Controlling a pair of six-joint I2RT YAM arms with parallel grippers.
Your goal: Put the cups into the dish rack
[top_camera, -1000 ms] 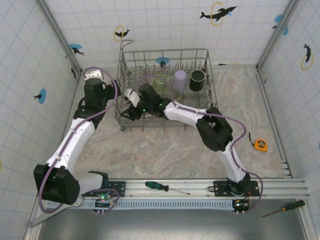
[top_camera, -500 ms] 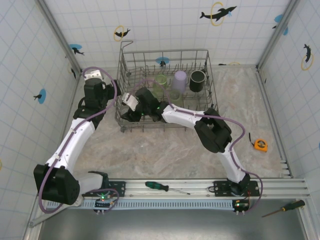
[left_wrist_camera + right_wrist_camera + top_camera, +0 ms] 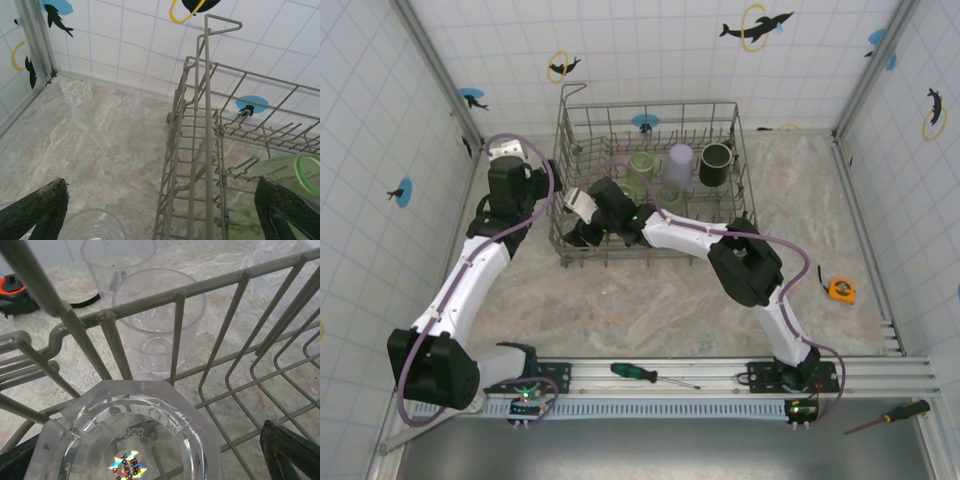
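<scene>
Your right claw [image 3: 142, 452] is released. Its jaws are spread wide inside the dish rack [image 3: 197, 150] near the front left corner, straddling a clear faceted cup [image 3: 127, 435]. The finger [image 3: 292, 452] you can see stands apart from the glass. Your left claw [image 3: 162, 187] also gapes fully, gripping nothing, astride the rack's left wall. A clear tumbler [image 3: 95, 227] stands on the table beside one finger.

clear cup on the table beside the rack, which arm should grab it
Left. The left gripper hangs open beside the clear cup, outside the dish rack. The right gripper is inside the rack, open over an upturned cup.
</scene>
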